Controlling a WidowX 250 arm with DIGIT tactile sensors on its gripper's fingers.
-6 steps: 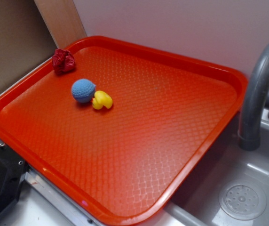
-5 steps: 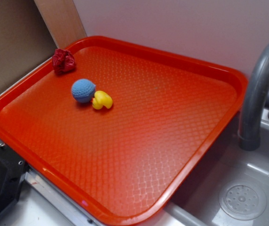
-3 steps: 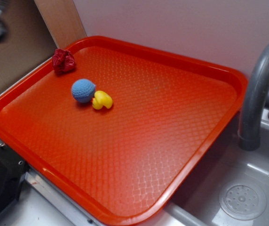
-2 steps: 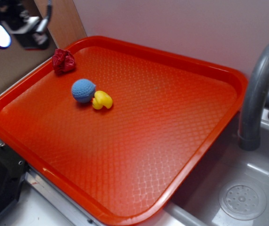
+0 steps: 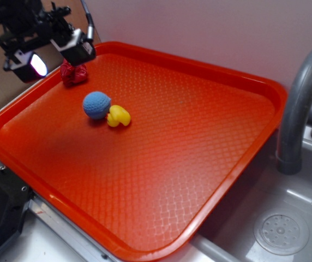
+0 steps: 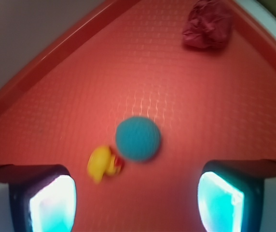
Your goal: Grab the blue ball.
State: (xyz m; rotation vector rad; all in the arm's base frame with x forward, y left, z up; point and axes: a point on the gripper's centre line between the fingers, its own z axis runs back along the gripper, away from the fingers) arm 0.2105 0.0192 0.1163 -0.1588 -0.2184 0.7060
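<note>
Above the tray (image 5: 210,71), claw (image 5: 55,54) spread wide, empty.

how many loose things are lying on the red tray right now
3. The blue ball lies left of the tray's middle, the yellow duck touches its right side, and the dark red cloth lump sits in the far left corner, partly behind the hand.

The tray (image 5: 210,164) looks like glossy red plastic, its floor embossed with a fine diamond grid. The ball (image 5: 96,105) is matt blue yarn with a knitted, nubbly surface. Touching it, the duck (image 5: 118,115) is smooth, shiny yellow rubber or plastic. The lump (image 5: 73,73) beyond the ball is dark red, wrinkled cloth. The faucet (image 5: 300,103) beside the tray is smooth grey plastic.
</note>
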